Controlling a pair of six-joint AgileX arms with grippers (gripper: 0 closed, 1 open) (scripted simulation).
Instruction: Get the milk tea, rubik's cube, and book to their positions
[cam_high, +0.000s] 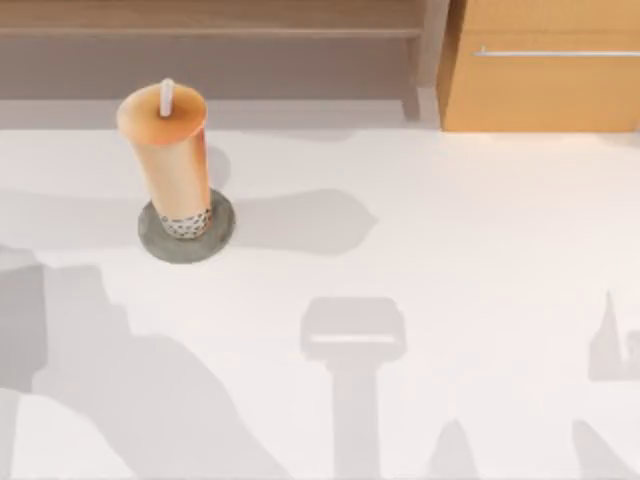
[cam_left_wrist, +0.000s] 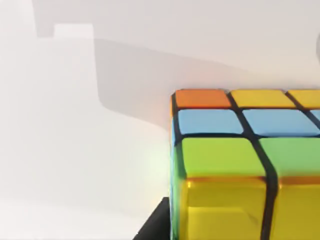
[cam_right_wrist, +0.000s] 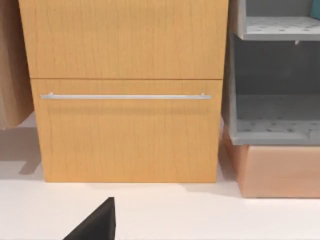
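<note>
The milk tea (cam_high: 170, 160) stands upright on the grey disc (cam_high: 222, 225), toward the far left of the white table (cam_high: 480, 250). The cup's base, with the dark pearls, sits inside the disc's rim, and a ring of grey shows all around it. Its orange lid faces up with the white straw poking through the middle. Nothing touches the cup.

Behind the table, along the far edge, runs a low wooden shelf (cam_high: 220, 30). To its right stands a wooden cabinet (cam_high: 545, 90) with a thin metal handle (cam_high: 555, 52) across its front.

The left wrist view looks down at a rubik's cube (cam_left_wrist: 245, 165) from very close. The cube is held up above the white table by the left gripper, with orange and yellow tiles along one row, blue tiles in the next, then green, and a glossy yellow face below them. A dark piece of the left gripper (cam_left_wrist: 155, 225) shows just beside the cube's corner. The fingers grip the cube.

The right wrist view faces the cabinet front (cam_right_wrist: 127, 90), with its handle (cam_right_wrist: 125, 96) running across the lower drawer. Beside the cabinet a grey open shelf unit (cam_right_wrist: 275, 75) sits on a wooden base (cam_right_wrist: 280, 170). A dark tip of the right gripper (cam_right_wrist: 97, 222) shows above the table. How far it is open I cannot tell, and I see nothing in it.
</note>
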